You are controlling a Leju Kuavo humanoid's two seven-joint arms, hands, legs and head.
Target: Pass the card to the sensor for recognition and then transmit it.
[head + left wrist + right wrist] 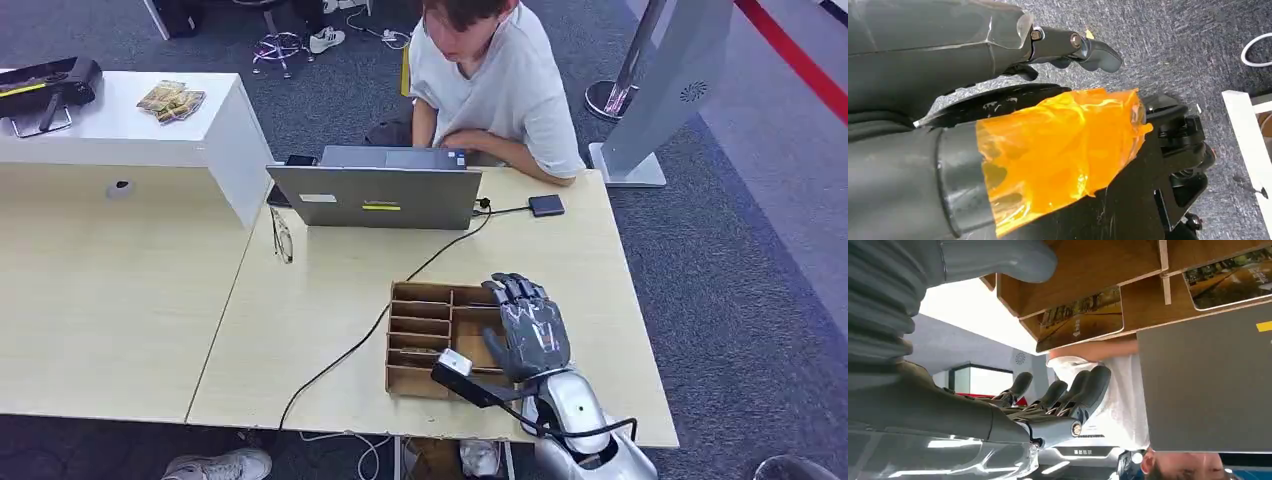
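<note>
Hovering right hand (528,330) just above card (1083,317)

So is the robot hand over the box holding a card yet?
No. The right robot hand hovers open over the brown wooden slotted box, holding nothing; the picture cards lie in their slots.

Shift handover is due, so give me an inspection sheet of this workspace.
Surface: light wooden table, two tops side by side.
Job's things: wooden slotted card box; cards lie in its compartments. Small black device beside the laptop, possibly the sensor.
Clutter: open laptop, glasses, white raised box with packets.
Robot hands: right robot hand over the card box, fingers apart, holding nothing; left robot hand hangs above the carpet, grip unclear.
Cables: black cable crossing the table.
Surroundings: seated person, grey carpet, white kiosk.
</note>
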